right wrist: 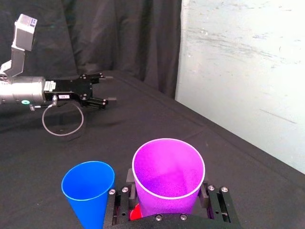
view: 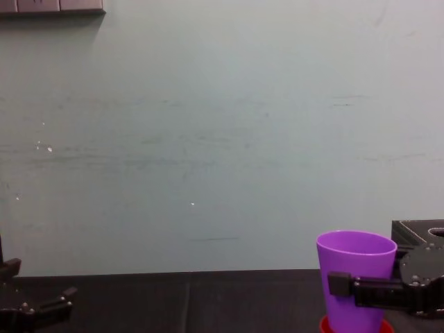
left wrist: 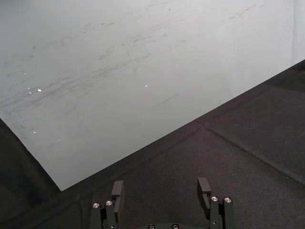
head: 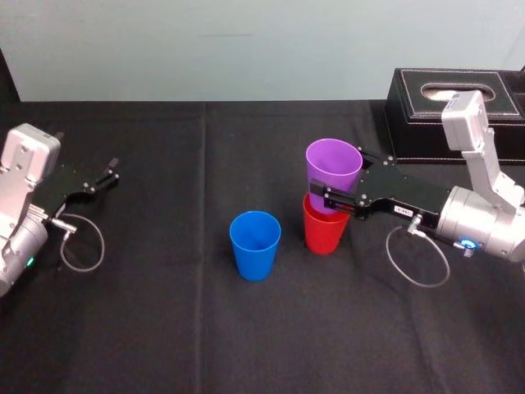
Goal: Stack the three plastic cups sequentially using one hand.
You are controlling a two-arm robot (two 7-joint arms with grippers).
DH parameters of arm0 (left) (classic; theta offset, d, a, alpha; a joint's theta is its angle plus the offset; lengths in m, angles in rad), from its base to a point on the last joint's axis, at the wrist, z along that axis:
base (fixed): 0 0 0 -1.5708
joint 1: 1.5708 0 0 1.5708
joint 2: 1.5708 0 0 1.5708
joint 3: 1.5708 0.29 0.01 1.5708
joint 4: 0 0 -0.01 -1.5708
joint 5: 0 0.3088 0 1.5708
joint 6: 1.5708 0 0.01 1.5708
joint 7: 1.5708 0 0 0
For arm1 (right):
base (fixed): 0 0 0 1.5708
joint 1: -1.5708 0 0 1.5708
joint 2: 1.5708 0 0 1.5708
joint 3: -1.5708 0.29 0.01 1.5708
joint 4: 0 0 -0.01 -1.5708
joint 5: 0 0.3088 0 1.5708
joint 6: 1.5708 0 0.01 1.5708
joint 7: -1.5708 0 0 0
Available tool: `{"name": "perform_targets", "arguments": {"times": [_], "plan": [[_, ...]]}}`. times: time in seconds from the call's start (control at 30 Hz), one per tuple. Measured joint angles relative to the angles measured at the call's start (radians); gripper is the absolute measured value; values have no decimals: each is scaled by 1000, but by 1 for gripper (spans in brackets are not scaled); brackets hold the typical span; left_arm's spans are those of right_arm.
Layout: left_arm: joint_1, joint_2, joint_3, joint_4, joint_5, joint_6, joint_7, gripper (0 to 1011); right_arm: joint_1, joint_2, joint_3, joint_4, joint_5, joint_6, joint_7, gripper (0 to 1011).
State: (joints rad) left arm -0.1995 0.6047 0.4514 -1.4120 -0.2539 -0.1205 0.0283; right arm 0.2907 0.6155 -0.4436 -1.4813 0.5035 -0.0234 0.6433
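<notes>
My right gripper (head: 340, 182) is shut on the purple cup (head: 333, 168), one finger on each side of its body. The cup is upright, with its base lowered into the mouth of the red cup (head: 324, 234) standing on the black cloth. In the right wrist view, the purple cup (right wrist: 168, 174) sits between the fingers and a sliver of the red cup (right wrist: 136, 212) shows beneath it. The blue cup (head: 255, 245) stands alone to the left of the red one, open end up. In the chest view, the purple cup (view: 354, 263) rises above the red rim (view: 322, 325).
A black box with white stitching (head: 455, 98) stands at the back right, behind my right arm. My left gripper (head: 107, 174) rests open at the table's far left, its fingers (left wrist: 117, 191) spread above bare cloth. A pale wall runs along the table's far edge.
</notes>
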Motion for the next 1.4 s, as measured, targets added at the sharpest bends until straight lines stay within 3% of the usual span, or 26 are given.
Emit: {"name": "perform_targets", "arguments": {"times": [0.63,1.03,1.4], "plan": [[0,0,0,0,0,0,0,1005,5,-13,-4,31,-4,-20,11,733],[0,0,0,0,0,0,0,1005,5,-12,-4,28,-3,-16,11,1003],[0,0,0,0,0,0,0,1005,5,-11,-4,27,-3,-14,11,1003]]}}
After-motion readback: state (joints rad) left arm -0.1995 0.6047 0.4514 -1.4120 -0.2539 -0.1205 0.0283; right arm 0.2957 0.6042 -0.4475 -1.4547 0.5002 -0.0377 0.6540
